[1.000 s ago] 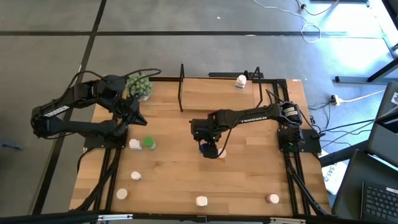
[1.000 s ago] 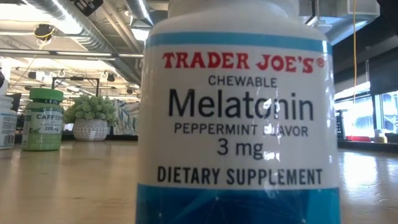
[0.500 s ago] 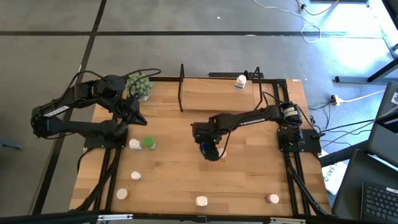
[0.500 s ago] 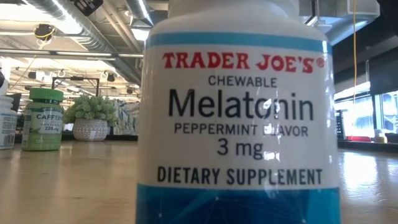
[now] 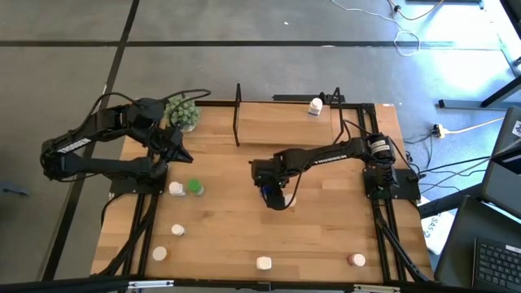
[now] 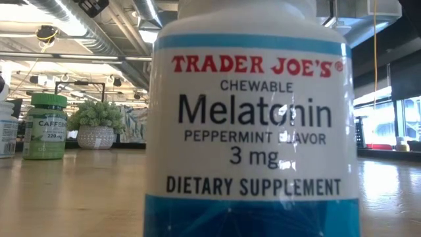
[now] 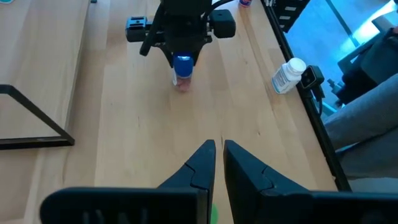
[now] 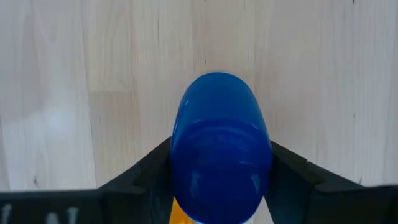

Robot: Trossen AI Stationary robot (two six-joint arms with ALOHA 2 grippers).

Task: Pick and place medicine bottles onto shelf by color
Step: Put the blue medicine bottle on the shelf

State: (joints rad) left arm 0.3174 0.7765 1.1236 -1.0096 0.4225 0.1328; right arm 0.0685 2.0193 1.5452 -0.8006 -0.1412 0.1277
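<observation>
My right gripper (image 5: 273,196) reaches down at the table's middle, shut on a small blue bottle (image 8: 221,149), which also shows as the blue bottle (image 7: 181,66) in the left wrist view. My left gripper (image 7: 216,155) hangs shut with nothing in it over the table's left side (image 5: 181,151). A white bottle (image 5: 176,189) and a green bottle (image 5: 194,187) stand near it. More bottles stand along the near edge (image 5: 264,263). The shelf (image 5: 285,110), with black end frames, lies at the far edge with a white bottle (image 5: 316,106) on it. My right gripper pinches the blue bottle's two opposite sides (image 8: 177,155) between its two fingers (image 8: 149,168). The fingers come from above, pointing steeply down. The bottle stands upright, its pale lower end (image 7: 182,84) at the table top.
A big white and blue Melatonin bottle (image 6: 250,131) fills the low view close to the camera. A green spiky plant in a pot (image 5: 182,112) stands at the far left. A white bottle stands at the table's near edge. Bare wood lies between the arms.
My right gripper has sunk a little toward the table over the blue bottle. The left arm and the other bottles have kept still.
</observation>
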